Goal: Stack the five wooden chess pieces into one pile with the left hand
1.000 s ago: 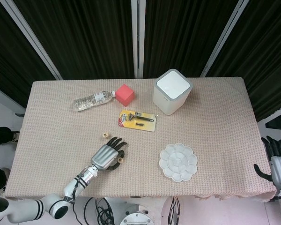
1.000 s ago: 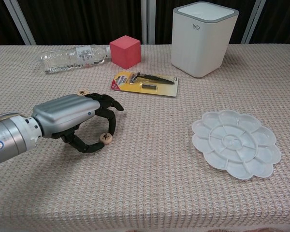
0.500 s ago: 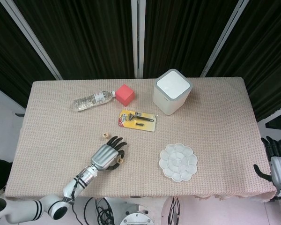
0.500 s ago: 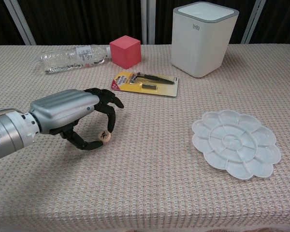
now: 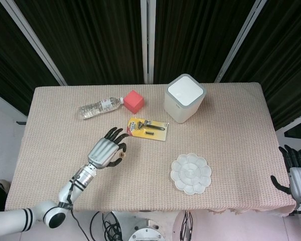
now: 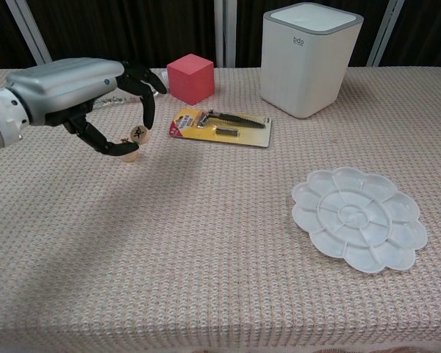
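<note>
Left hand (image 6: 73,92): raised above the table (image 6: 206,279), pinching a wooden chess piece (image 6: 136,135) between thumb and a fingertip, the other fingers spread; the piece sits at the lower front of the hand, clear of the cloth; in the head view the same hand (image 5: 104,150) hangs left of the table's middle, the piece (image 5: 122,155) at its right edge.

Chess piece: small flat round disc of pale wood, a dark character marked on its face, tilted in the grip; a second pale disc may lie just beneath it, partly hidden by the thumb, cannot tell for sure.

Right hand (image 5: 297,173): off the table's right edge, fingers apart, nothing in it.

Surroundings: razor in yellow blister pack (image 6: 220,126) just right of the held piece; red cube (image 6: 190,79) behind it; clear plastic bottle (image 5: 100,107) lying on its side beside the cube, largely screened by the hand in the chest view; white lidded bin (image 6: 309,57) at the far right-centre; white flower-shaped palette (image 6: 359,218) near the right front, well apart from the hand.
</note>
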